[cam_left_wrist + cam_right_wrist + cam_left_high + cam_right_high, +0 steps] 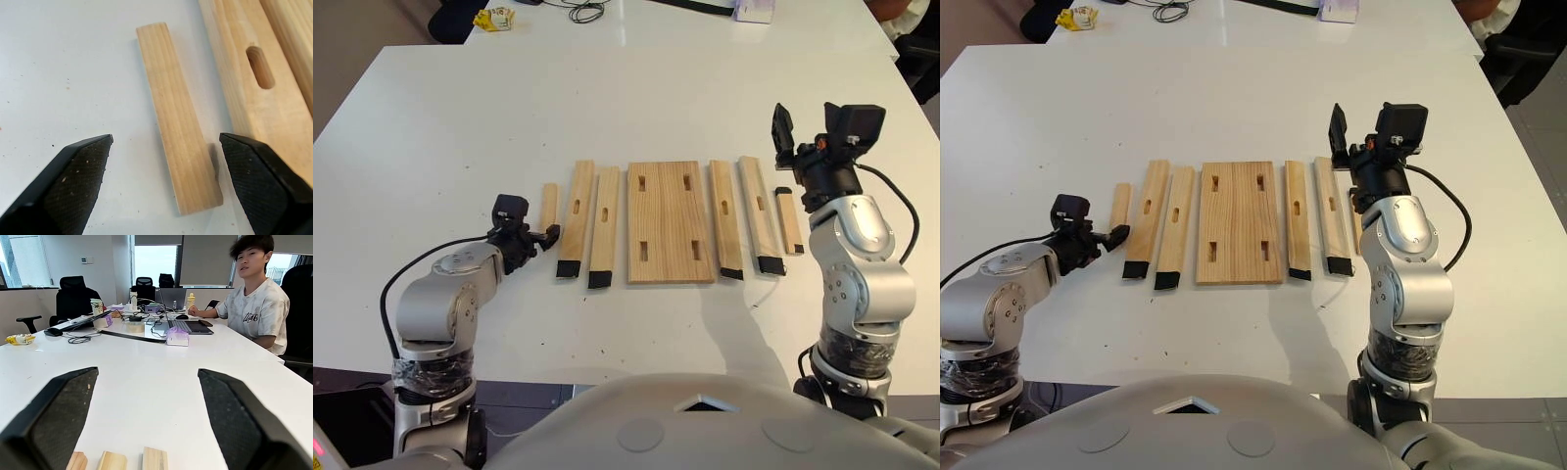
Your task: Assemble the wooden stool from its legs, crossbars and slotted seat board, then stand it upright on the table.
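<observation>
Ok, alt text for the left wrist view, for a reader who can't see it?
The left pincer hangs open over the white table, its two black fingers either side of one end of a short plain wooden crossbar lying flat. Beside the crossbar lies a longer wooden leg with an oval slot.

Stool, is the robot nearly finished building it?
Not yet. Nothing is joined: the seat board, four legs and two crossbars lie flat, apart, on the table. The left gripper is open astride one crossbar; the right gripper hangs open and empty. All the joining and standing up remains.
</observation>
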